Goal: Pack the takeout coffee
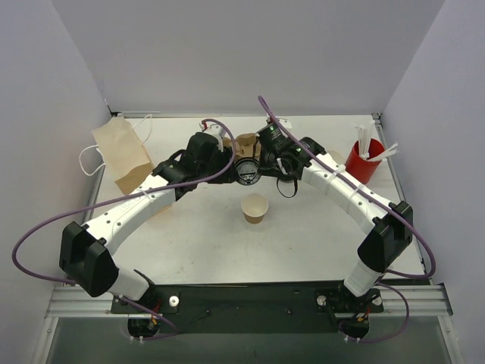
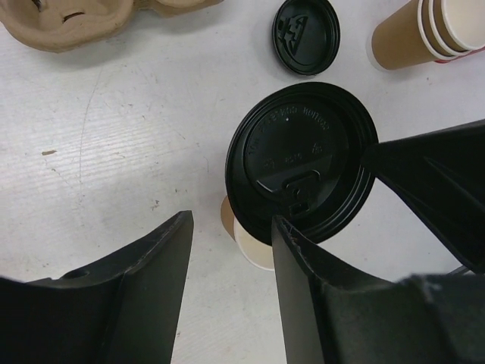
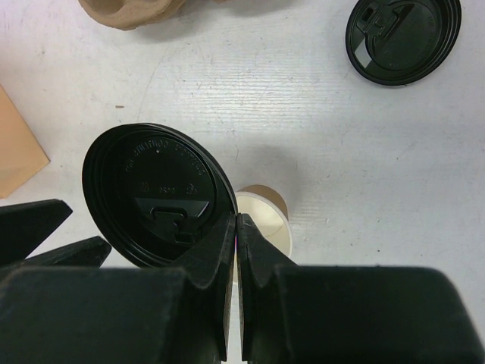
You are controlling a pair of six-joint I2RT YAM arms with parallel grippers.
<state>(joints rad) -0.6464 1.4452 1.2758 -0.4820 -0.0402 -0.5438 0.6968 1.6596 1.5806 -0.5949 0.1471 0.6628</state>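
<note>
Glossy plastic lid (image 2: pixel 303 159), matt paper cup (image 1: pixel 255 208)

White-shelled left arm (image 1: pixel 144 201), matching right arm (image 1: pixel 342 186), black joint housings (image 1: pixel 87 258), purple cable (image 1: pixel 14 254) looping off each, black wedge-shaped fingers (image 2: pixel 144 303), black base plate (image 1: pixel 250 303), aluminium rail (image 1: pixel 76 307)

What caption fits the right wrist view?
Right gripper pinches a black lid by its rim near the open paper cup.

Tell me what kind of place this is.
Probably a robot test cell, not a real café: two robot arms bolted at the edge of a white table, plain pale walls closing it in, and coffee props such as a paper cup and a paper bag.
</note>
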